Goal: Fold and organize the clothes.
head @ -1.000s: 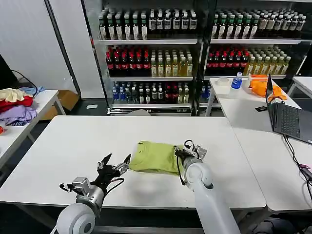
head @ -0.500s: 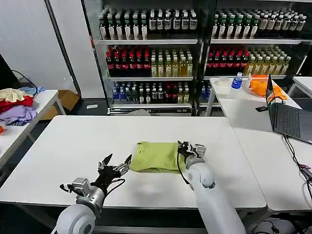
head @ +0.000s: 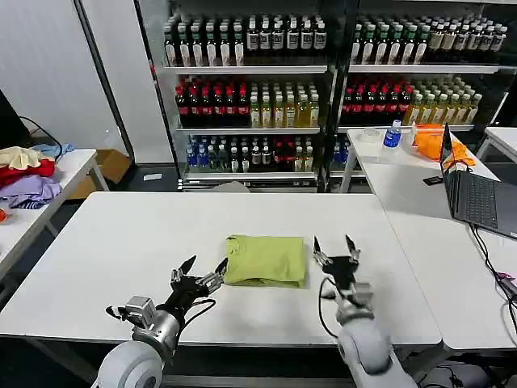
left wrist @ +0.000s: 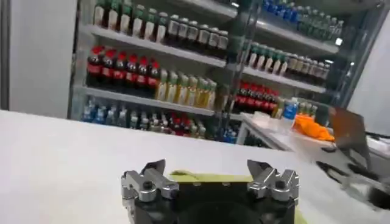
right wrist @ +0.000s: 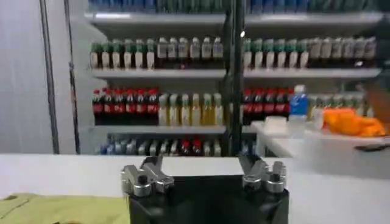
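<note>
Now folded T-shirt [head: 266, 260] on table [head: 121, 242], left hand [head: 202, 272] & right hand [head: 336, 249] flanking, both spread apart.

Bright, even light falls from overhead, and the white table [head: 121, 242] shows only faint, soft shadows; the drink shelves [head: 250, 97] glow from their own lighting. Both wrist views are softly blurred, the shelved bottles [right wrist: 183, 109] smeared.
</note>
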Robot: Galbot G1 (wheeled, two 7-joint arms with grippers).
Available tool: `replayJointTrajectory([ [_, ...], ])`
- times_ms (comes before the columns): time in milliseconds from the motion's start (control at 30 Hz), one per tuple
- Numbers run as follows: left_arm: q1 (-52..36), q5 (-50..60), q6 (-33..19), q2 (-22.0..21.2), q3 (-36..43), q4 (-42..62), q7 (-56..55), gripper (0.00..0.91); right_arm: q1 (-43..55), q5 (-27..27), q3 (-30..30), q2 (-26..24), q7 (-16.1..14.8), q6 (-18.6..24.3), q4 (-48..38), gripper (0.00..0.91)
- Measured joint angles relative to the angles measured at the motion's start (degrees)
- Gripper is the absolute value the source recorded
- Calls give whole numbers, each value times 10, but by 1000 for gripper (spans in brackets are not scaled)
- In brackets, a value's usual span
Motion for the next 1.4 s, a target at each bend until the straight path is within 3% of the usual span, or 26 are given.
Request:
replayJointTrajectory([
  [333, 19, 22, -19, -2, -20, -24, 22, 907, -187, -26, 88, -8, -18, 27, 165, 907],
  [567, 37, 37, -35, 7, -36, -40, 38, 907, -276, -37, 122, -2, -20, 32, 230, 907],
  [1400, 82, 86, -51, 14, -55, -76, 71, 907, -379, -71, 146, 19, -15, 39, 313, 907],
])
